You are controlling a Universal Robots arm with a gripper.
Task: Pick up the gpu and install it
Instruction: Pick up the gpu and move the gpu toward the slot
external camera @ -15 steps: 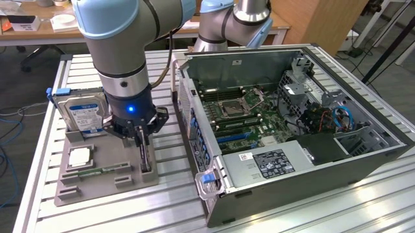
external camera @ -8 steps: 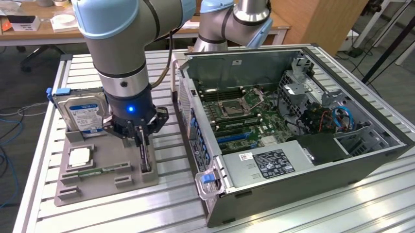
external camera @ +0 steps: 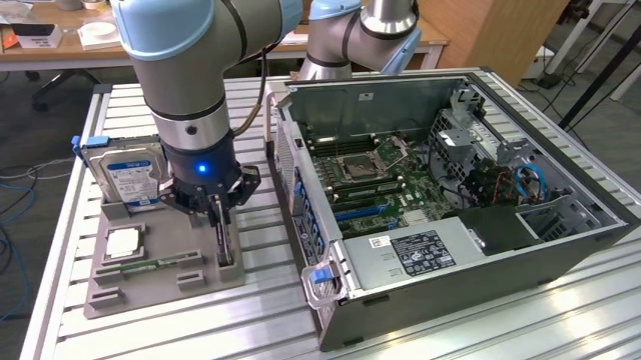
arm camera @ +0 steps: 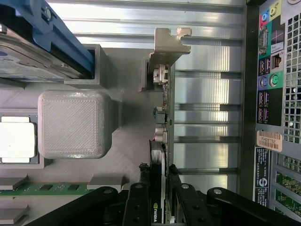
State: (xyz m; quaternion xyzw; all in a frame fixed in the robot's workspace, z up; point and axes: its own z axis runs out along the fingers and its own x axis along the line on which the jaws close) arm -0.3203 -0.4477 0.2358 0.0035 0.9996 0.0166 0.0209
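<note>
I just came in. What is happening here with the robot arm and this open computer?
The robot arm's gripper is low on the gpu, which stands on edge in a slot of the grey holder tray, beside the open computer case. In the wrist view, the fingers close on both faces of the card. The card sits in its slot, not yet lifted out. A hard drive stands in the same tray.

A strip of bare bench (arm camera: 207,94) is left free between the gpu (arm camera: 162,117) and the wall of the computer case (arm camera: 277,70). On the other side, the passage is narrowed by a grey block (arm camera: 75,125) and the hard drive (arm camera: 37,52).
</note>
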